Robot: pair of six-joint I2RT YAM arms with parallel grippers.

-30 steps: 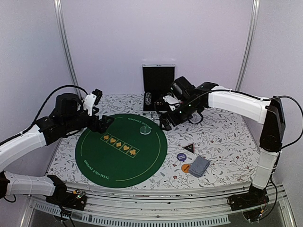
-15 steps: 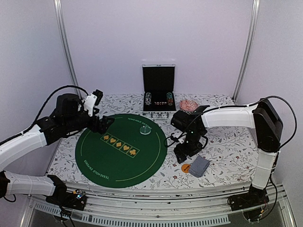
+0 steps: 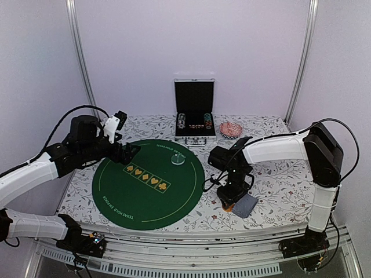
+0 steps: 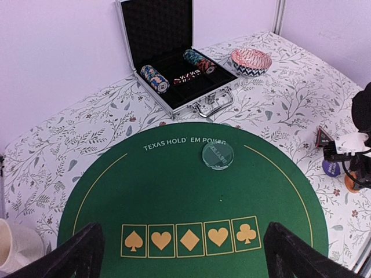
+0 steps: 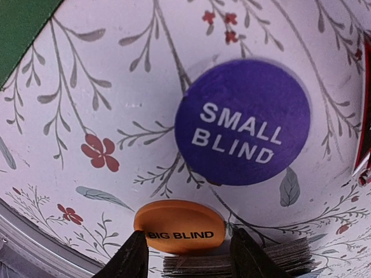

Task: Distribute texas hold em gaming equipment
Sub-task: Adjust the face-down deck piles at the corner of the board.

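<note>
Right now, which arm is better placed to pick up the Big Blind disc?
Right. The right gripper is down over the orange disc, fingers either side; the left gripper hovers open at the green mat's opposite edge.

Lilac walls (image 3: 145, 52), soft even light.
A table (image 3: 278, 174) stood before them under a white cloth (image 4: 87, 133) printed with leafy sprigs and red flowers; two metal poles (image 3: 78, 58) ran up the back corners.

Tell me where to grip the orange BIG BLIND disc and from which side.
Pinch the orange BIG BLIND disc across its thin rim, coming from above. It lies flat on the cloth, so only the edges offer purchase. The right gripper straddles the two sides clear of the card deck.
</note>
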